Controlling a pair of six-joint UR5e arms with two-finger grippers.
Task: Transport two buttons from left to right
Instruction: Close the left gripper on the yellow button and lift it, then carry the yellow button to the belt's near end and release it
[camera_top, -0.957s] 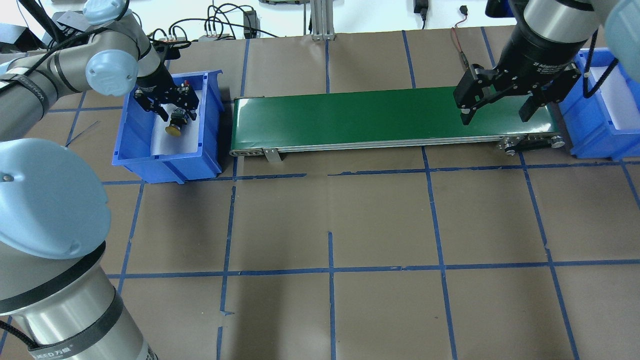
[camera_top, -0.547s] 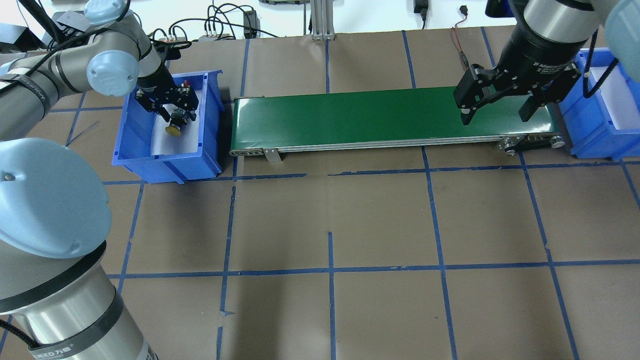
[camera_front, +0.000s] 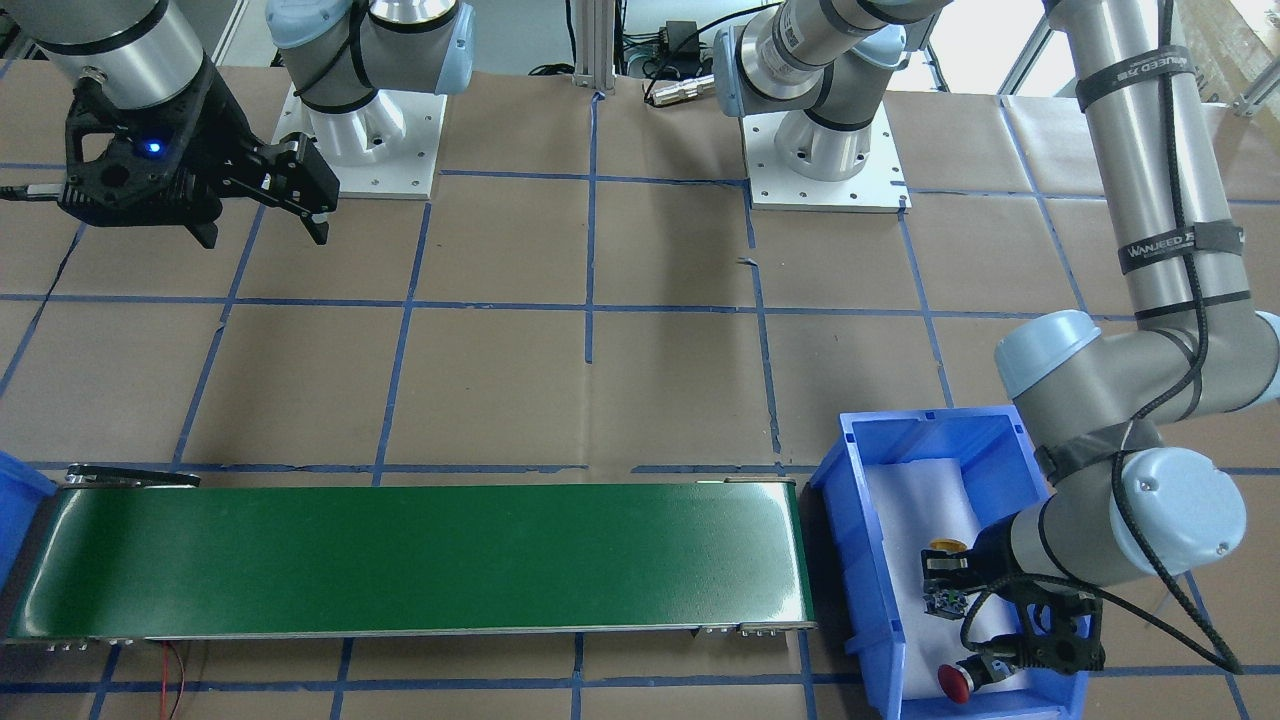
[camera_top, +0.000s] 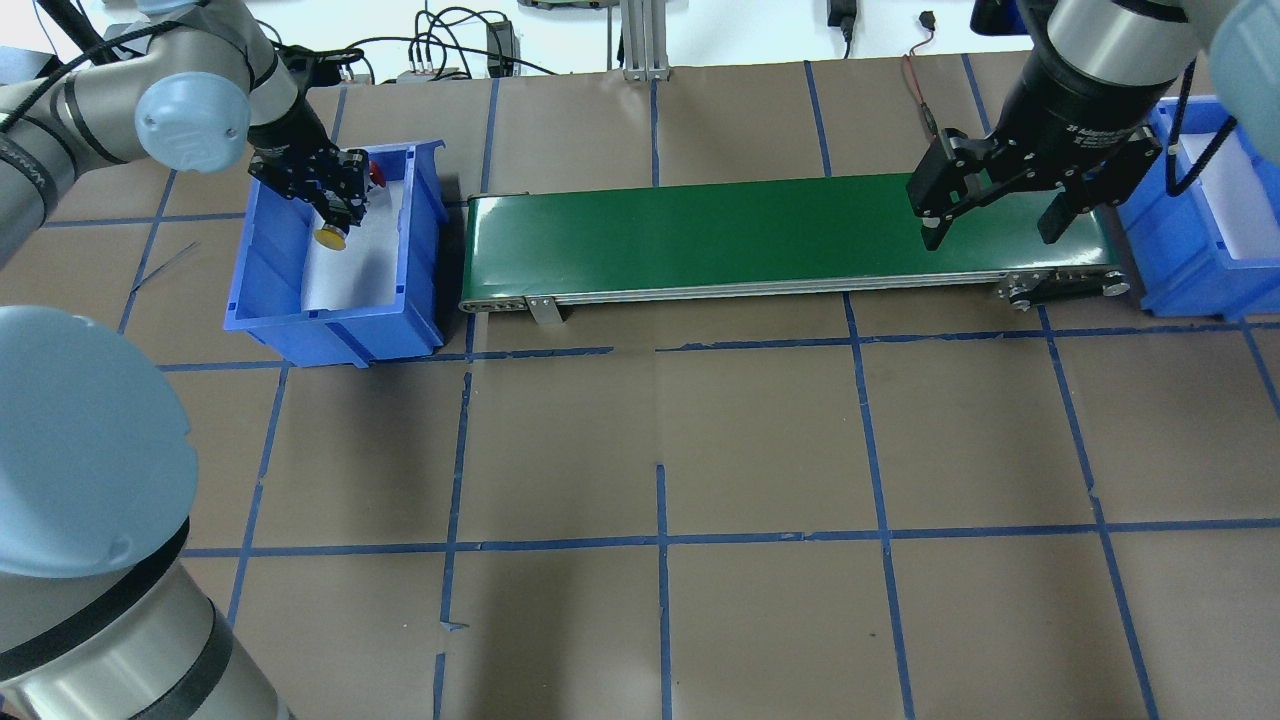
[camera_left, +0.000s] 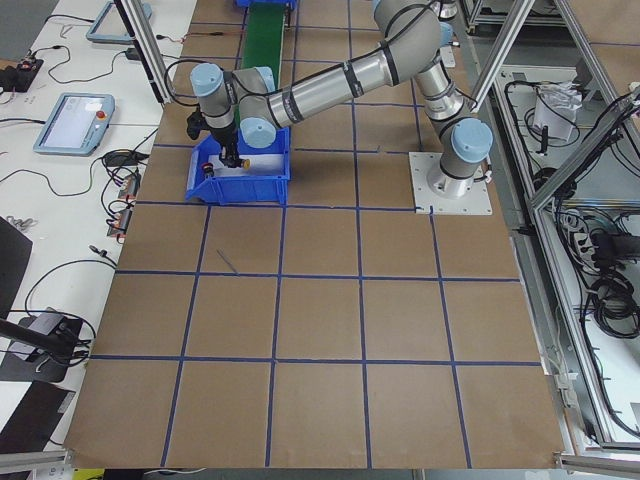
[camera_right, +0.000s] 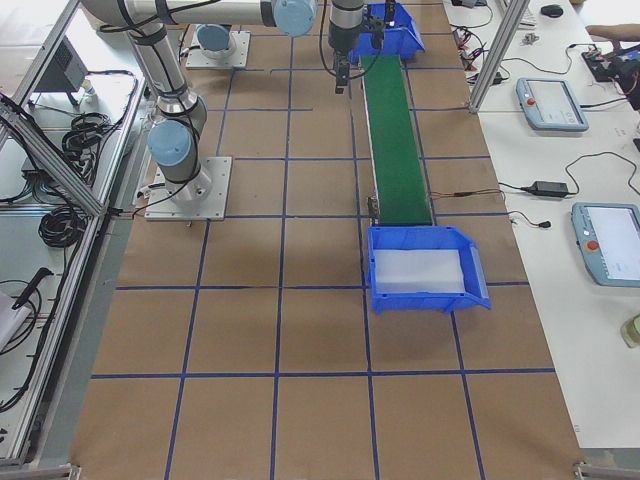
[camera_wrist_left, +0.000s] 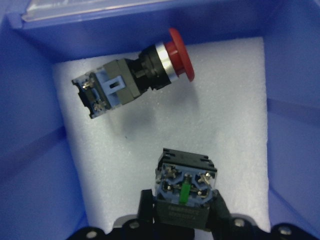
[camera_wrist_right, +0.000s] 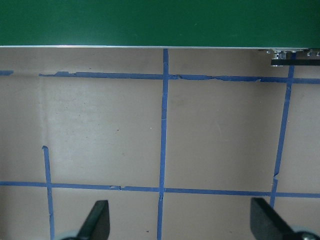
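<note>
The fingers of the left gripper (camera_wrist_left: 185, 207) were closed on the contact block of the yellow-capped button (camera_top: 329, 237), holding it inside the blue bin (camera_top: 262, 300) at the left end of the conveyor belt (camera_top: 700, 235). The red-capped button (camera_wrist_left: 145, 75) lay on the white foam of this bin. The right gripper (camera_top: 990, 232) hung with fingers apart over the bare table in front of the belt. By my judgement the task was only beginning: no button had reached the belt.
</note>
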